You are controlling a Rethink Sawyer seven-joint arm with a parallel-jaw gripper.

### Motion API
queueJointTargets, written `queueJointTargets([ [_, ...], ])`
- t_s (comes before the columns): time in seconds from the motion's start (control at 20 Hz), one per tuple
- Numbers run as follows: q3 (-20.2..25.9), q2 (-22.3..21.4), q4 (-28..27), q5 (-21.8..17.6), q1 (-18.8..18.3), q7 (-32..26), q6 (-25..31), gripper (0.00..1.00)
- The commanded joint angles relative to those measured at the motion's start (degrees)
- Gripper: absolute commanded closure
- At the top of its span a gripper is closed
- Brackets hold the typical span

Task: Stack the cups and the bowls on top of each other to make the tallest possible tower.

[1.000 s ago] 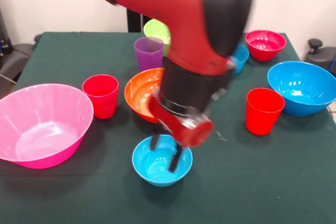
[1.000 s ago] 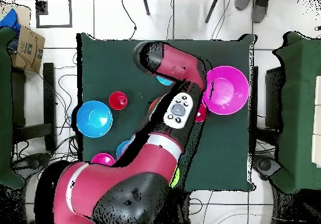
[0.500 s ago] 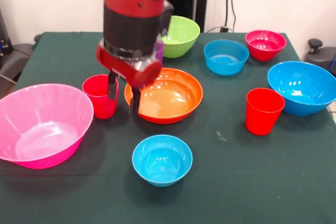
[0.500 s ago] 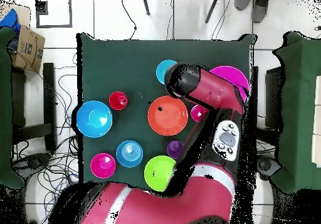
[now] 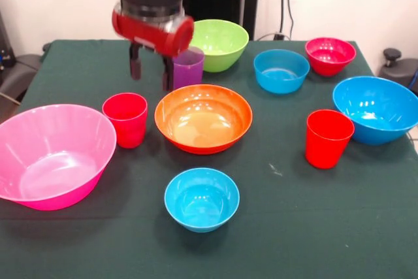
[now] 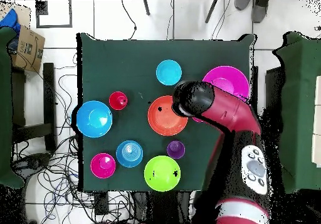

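Nothing is stacked: every piece stands alone on the bench (image 5: 326,227), which has a dark green cover.

There are three cups. The purple cup (image 5: 188,66) stands just behind the orange bowl (image 5: 203,117) and in front of the green bowl (image 5: 219,44). One red cup (image 5: 125,119) stands between the orange bowl and the big pink bowl (image 5: 52,155); the other red cup (image 5: 328,138) stands near the big blue bowl (image 5: 377,109).

There are seven bowls. Orange sits in the middle, big pink at one end and big blue at the other. Two small blue bowls stand well apart: one (image 5: 202,198) at the front edge, one (image 5: 281,70) at the back between the green bowl and the small magenta bowl (image 5: 330,55).

The tool (image 5: 151,70) hangs open and empty above the gap between the orange bowl and the first red cup, its two dark fingers (image 5: 135,65) apart and pointing down. From overhead the arm (image 6: 216,108) covers the tool and the first red cup.
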Motion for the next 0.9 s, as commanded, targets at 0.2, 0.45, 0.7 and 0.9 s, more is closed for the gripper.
queueJointTargets([
  [0.2,16.92,-13.06,18.30,-10.06,-6.37,-25.24,8.08,0.00],
  [0.45,21.35,-14.43,19.59,-13.33,-8.90,-25.90,6.36,0.00],
  [0.7,26.28,-14.53,21.19,-18.02,-11.88,-27.97,3.13,0.00],
  [0.9,31.37,-14.41,23.61,-20.65,-14.86,-28.08,-1.13,0.00],
])
